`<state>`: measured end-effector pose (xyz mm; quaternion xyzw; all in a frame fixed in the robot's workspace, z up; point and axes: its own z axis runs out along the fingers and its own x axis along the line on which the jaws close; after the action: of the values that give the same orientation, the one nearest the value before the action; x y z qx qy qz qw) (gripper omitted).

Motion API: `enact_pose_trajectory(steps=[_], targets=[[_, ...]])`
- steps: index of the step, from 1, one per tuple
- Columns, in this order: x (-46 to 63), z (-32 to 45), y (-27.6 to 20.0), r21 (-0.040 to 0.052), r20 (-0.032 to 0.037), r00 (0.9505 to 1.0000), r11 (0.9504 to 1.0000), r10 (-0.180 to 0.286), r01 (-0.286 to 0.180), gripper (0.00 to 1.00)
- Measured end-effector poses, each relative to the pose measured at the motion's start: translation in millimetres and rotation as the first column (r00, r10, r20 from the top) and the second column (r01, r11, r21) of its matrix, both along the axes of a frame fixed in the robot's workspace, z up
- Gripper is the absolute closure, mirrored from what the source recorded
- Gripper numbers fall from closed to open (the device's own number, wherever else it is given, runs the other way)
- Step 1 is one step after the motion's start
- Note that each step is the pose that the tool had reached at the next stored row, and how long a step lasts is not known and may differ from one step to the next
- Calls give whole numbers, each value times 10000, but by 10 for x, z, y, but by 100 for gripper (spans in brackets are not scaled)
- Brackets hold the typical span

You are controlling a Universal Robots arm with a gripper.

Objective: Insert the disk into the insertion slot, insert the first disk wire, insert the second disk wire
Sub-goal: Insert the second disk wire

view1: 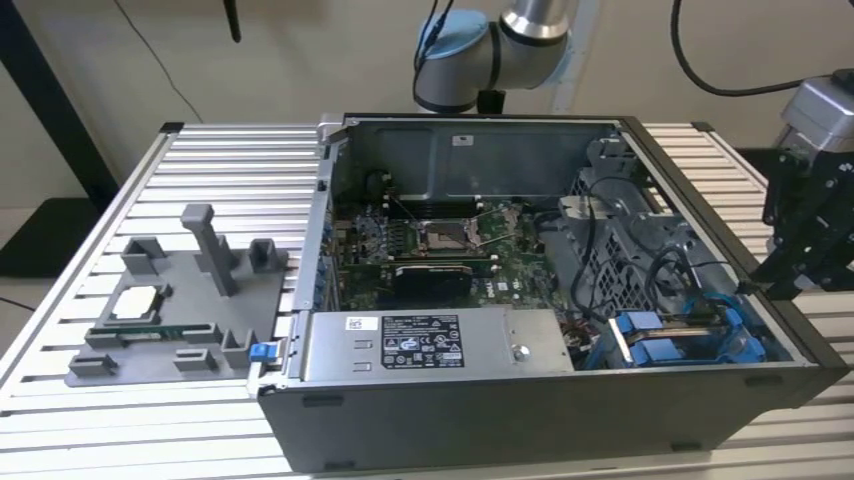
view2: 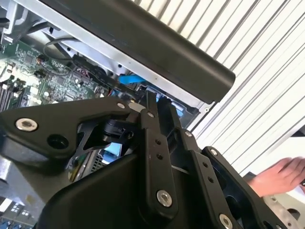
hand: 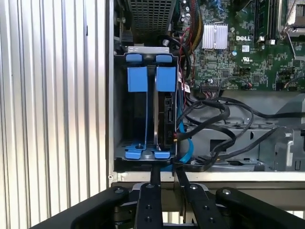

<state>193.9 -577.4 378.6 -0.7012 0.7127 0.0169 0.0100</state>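
Just beyond the fingers [hand: 155, 174] the disk [hand: 164, 114] stands edge-on, its faces hidden inside the insertion slot [hand: 143, 49], and back behind them a hand [view2: 279, 176] is cut off.

The insertion slot [hand: 120, 105] is a grey metal drive cage with bright blue rails, in a corner of the open computer case [view1: 561, 420]; it shows in the exterior view too [view1: 674, 340]. In the first wrist view the disk [hand: 166, 121] stands on edge in the bay, a thin dark slab capped by blue plastic. A blue wire [hand: 185, 145] curls just beside the disk's end, and black wires [hand: 217, 112] loop nearby. I can't tell whether either is plugged in.
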Motion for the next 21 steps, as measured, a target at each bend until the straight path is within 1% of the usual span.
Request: enact_pose_trajectory(steps=[1, 3, 5, 10, 11, 17, 18, 19, 21], targets=[[0, -4, -3, 52, -1, 10000, 10000, -9, 9, 0], [0, -10, -3, 191, -2, 10000, 9998, -42, 42, 0], [0, -18, -3, 311, -3, 10000, 9995, -94, 94, 0], [-3, -49, -3, 513, -6, 9998, 9984, -218, 218, 0], [-4, -57, -3, 540, -7, 9997, 9982, -244, 244, 0], [-32, -114, -4, 584, -8, 9990, 9973, -446, 446, 0], [-35, -121, -5, 606, -8, 9988, 9970, -488, 487, 0], [-35, -124, -6, 634, -10, 9987, 9966, -518, 518, 0], [-35, -124, -5, 643, -11, 9986, 9966, -523, 523, 0]])
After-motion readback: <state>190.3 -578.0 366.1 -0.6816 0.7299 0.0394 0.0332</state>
